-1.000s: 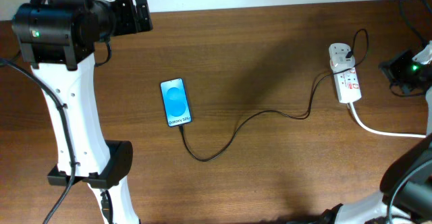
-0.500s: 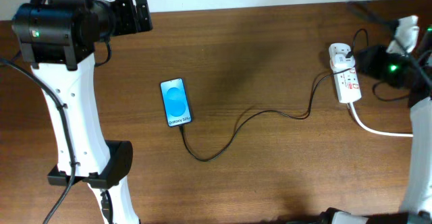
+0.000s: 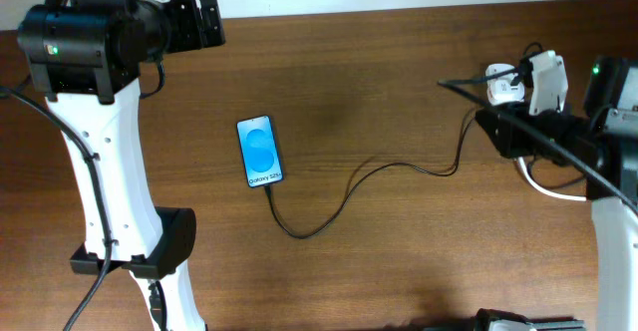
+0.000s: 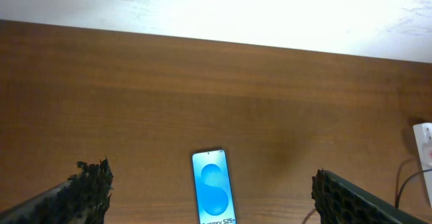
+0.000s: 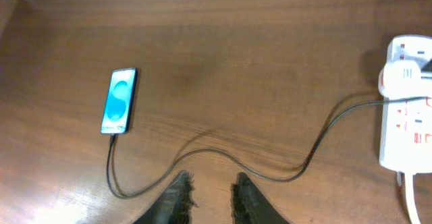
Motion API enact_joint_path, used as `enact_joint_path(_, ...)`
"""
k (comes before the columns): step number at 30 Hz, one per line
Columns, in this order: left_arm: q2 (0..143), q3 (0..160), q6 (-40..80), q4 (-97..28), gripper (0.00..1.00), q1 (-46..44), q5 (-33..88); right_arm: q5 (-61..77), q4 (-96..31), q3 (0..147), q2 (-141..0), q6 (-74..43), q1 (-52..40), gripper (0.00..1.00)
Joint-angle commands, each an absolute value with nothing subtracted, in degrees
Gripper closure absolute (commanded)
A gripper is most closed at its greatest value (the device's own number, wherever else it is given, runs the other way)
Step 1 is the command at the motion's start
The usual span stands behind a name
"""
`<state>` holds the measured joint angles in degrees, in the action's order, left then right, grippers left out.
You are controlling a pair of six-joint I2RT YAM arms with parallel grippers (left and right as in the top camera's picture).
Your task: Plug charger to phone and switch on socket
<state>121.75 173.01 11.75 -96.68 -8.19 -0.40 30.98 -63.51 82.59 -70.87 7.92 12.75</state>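
Left of the bench's middle, the phone (image 3: 259,152) is lying flat, its screen glowing bright blue with a darker oval and white lettering along the near short edge. At that edge the charger (image 3: 409,165) is meeting it — a thin black cable dipping nearward, curving right across the wood and climbing to the socket (image 5: 403,116) at the far right. That white strip is showing red switch marks and carrying a white plug (image 5: 403,75), a thick white cord (image 5: 410,197) leaving its near end; from overhead the right arm (image 3: 558,137) is hanging over most of it. The right fingers (image 5: 177,196) are standing slightly parted, gripping nothing. The left fingers (image 4: 88,187) are hanging spread wide and empty — high over the far left. The bench (image 3: 399,62) is showing dark brown grain, and a pale wall (image 4: 216,8) is running along its far edge.
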Motion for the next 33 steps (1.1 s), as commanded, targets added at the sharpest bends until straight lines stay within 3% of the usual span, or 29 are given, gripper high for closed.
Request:
enact_joint_path(1,120.9,173.6,11.7,-96.7,0.01,-7.8,0.0,31.1,-66.7,82.6,-67.6,8.8,12.3,0.67)
enact_joint_path(3,120.9,173.6,11.7,-96.7,0.01,-7.8,0.1,30.8,-69.1,82.6,-66.3,8.8,12.3,0.6)
enact_joint_path(4,120.9,173.6,11.7,-96.7,0.01,-7.8,0.1,30.6,-70.5,82.6,-65.8,8.8,12.3,0.4)
enact_joint_path(5,120.9,173.6,11.7,-96.7,0.01,-7.8,0.1,30.4,-71.3,82.6,-65.6,8.8,12.3,0.01)
enact_joint_path(33,120.9,173.6,11.7,-96.7,0.01,-7.8,0.0,18.7,-74.9,82.5,-65.7,13.3,12.0,0.01)
